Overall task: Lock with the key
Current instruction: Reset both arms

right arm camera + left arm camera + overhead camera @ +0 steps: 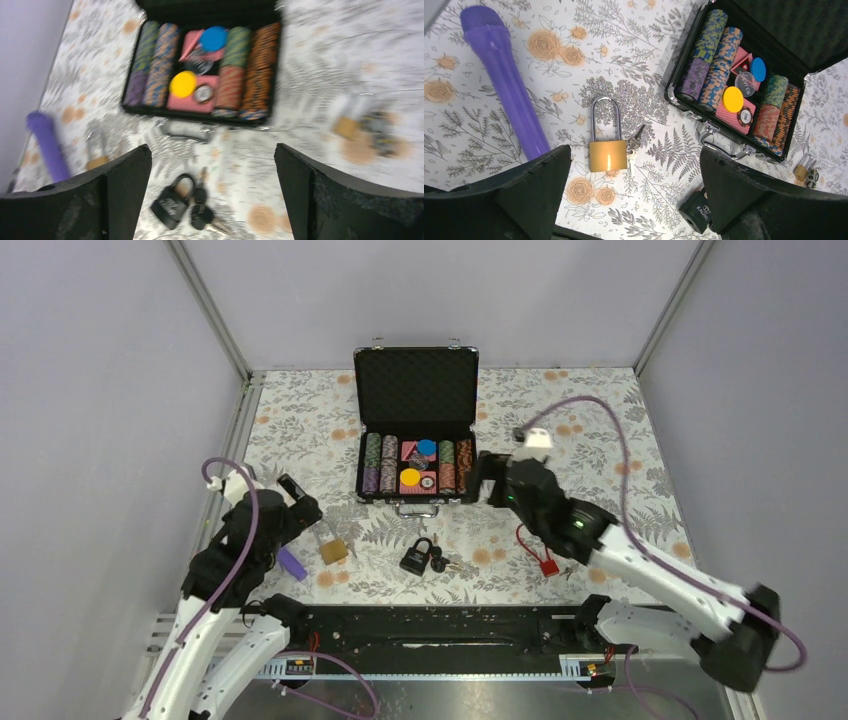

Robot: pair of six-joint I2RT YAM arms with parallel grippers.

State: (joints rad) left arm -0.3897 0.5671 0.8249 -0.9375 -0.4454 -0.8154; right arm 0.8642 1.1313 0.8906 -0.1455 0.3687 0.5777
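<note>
So, left gripper point(634, 148): fingers apart, empty; hovers over the brass lock, probably to pin it
Brass padlock point(608, 155): lies flat; small key point(634, 141) touching its right side
Black padlock point(416, 556): mid-table; keys beside it
Right gripper point(212, 146): fingers apart, empty; near the poker-chip case point(415, 358), probably free for the key
</note>
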